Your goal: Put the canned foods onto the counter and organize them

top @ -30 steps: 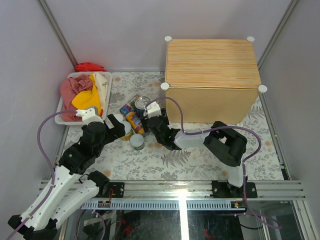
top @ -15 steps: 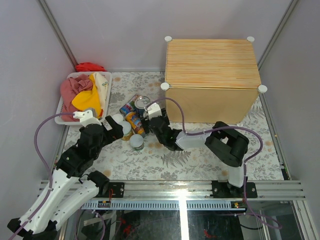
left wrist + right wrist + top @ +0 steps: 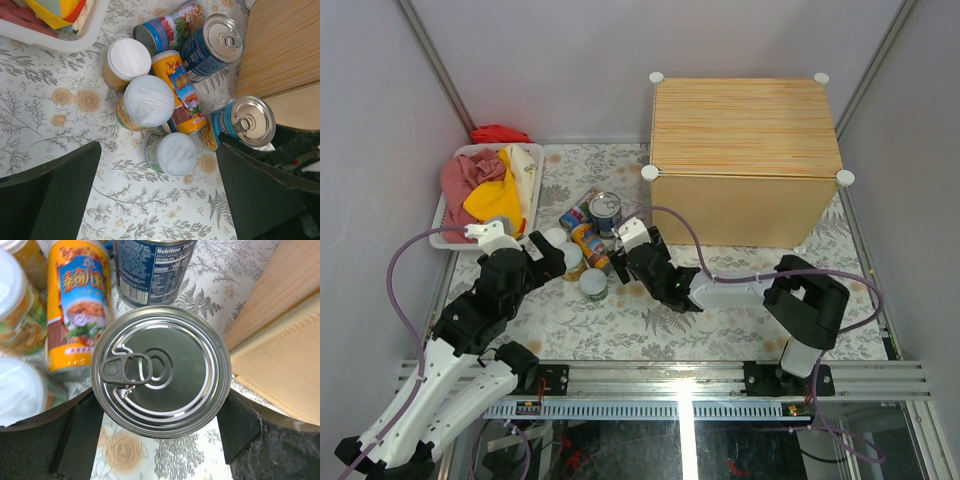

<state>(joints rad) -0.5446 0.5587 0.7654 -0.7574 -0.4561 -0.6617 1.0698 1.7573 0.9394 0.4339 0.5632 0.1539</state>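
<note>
The right gripper [image 3: 159, 426] pinches a blue-labelled tin [image 3: 161, 371] from both sides, its fingers [image 3: 80, 432] pressed against the tin's body below the silver pull-tab top. This held tin hangs upright just above the floral table sheet [image 3: 740, 290], just beside the near-left corner of the counter [image 3: 745, 130]. The counter itself is the large wood-grain box at the far right.

The left gripper [image 3: 158, 150] hangs over the cluster with its fingers spread wide and nothing between them.

The other cans sit in a tight group left of the held tin, all down on the sheet.
- A second blue tin [image 3: 222, 37] stands upright at the far side of the group.
- A vegetable-label can [image 3: 170, 30] lies on its side just left of that tin.
- A slim orange can [image 3: 182, 92] lies flat through the middle (its picture label faces up).
- Two orange-yellow jars [image 3: 149, 100] with white lids stand upright to the left of the slim can, the nearer one touching it.
- A short pale-lidded can [image 3: 175, 152] stands at the near edge.

A white basket [image 3: 536, 195] holding cloths sits at the far left.
</note>
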